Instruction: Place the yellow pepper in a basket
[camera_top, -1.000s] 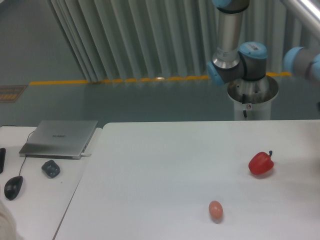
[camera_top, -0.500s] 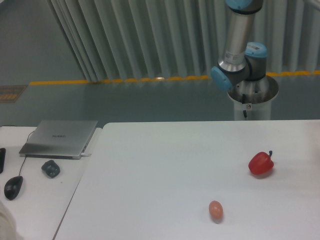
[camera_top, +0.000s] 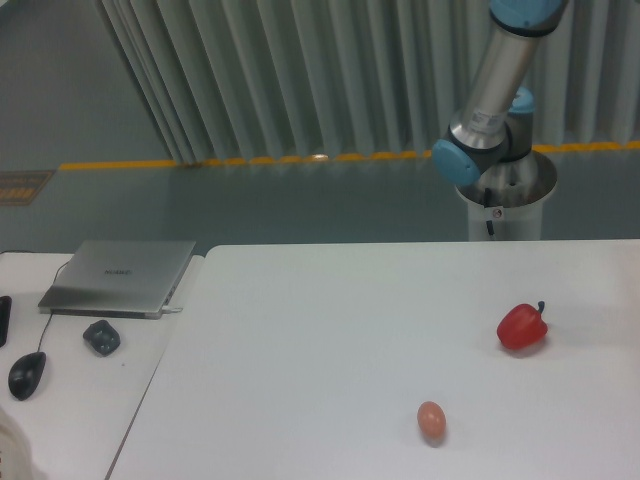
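Across the table nothing is seen to have shifted since the earlier pictures. At the far left a black mouse (camera_top: 26, 375) lies on the side desk (camera_top: 80, 400), with a small dark object (camera_top: 101, 336) just beyond it and a closed grey laptop (camera_top: 118, 277) further back. On the white table (camera_top: 330, 340) a small tan-pink egg (camera_top: 431, 420) lies toward the near edge, and a red pepper (camera_top: 523, 327) with a dark stem sits well apart from it to the right; both are found where they were before.

What differs is the arm (camera_top: 495, 95). A second ago its silver tube stood nearly upright and a blue joint was visible at the right edge; now the tube is tilted, its upper end leaning right and out of the top of the picture, and that joint is gone from view. The lower blue elbow is seen above the round grey pedestal (camera_top: 505, 200) behind the table.

The pincer is out of the picture, so its opening cannot be told. No yellow pepper and no basket are shown anywhere in the view.
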